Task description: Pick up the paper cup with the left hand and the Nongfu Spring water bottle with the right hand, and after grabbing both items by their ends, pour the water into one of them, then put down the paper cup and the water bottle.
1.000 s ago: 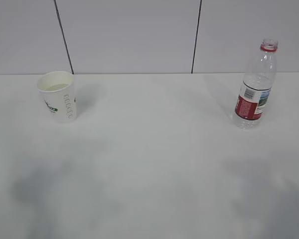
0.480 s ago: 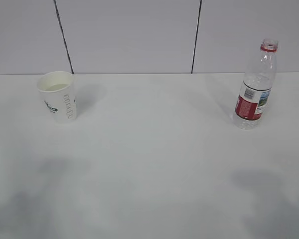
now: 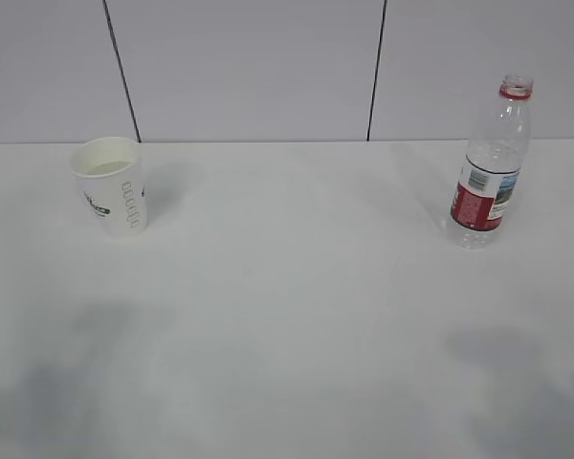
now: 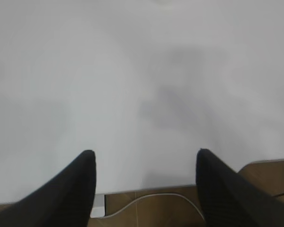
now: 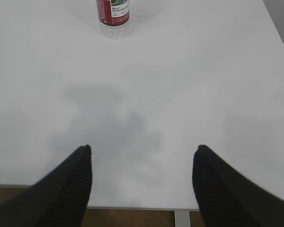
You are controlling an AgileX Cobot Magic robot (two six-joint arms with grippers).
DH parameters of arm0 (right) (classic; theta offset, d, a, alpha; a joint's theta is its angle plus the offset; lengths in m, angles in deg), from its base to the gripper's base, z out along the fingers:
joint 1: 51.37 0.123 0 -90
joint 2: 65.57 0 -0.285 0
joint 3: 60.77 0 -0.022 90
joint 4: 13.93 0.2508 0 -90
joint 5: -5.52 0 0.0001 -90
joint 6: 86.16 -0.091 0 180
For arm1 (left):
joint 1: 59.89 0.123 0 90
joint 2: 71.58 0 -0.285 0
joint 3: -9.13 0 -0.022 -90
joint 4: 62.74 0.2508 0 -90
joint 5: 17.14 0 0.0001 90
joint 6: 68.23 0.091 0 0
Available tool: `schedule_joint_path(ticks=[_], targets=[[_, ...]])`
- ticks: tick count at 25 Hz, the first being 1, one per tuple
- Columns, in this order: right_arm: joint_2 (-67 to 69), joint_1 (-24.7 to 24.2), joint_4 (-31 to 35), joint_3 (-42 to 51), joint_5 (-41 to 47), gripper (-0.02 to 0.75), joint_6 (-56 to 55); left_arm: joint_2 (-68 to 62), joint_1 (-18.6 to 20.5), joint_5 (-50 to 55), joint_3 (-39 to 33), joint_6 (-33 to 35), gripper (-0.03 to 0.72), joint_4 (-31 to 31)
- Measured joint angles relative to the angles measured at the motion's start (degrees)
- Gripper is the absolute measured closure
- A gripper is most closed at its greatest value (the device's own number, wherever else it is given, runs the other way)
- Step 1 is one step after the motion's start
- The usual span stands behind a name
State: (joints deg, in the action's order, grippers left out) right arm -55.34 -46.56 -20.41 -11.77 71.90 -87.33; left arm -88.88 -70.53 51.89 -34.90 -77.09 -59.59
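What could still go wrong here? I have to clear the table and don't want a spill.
The cup holds water nearly to its rim, so a bump or tilt could slop it out. The bottle is tall, uncapped and looks nearly empty, so it would probably tip at a light knock. Both grippers hang open near the table edge.

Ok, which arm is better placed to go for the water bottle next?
The right. The Nongfu Spring water bottle stands on the right side of the table, and the right wrist view has it straight ahead beyond the open right hand. The left wrist view shows mostly bare table, and the paper cup sits far left.
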Motion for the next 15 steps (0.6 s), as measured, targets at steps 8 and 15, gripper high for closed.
schedule_joint_path(ticks=[8,15], targets=[[-0.63,0.00,0.00,0.00,-0.15,0.239,0.00,0.00,0.00,-5.02,-2.17,0.00,0.201,0.95],[-3.38,0.00,-0.30,0.00,-0.26,0.239,0.00,0.26,0.00,-5.37,-2.17,0.00,0.201,1.02]])
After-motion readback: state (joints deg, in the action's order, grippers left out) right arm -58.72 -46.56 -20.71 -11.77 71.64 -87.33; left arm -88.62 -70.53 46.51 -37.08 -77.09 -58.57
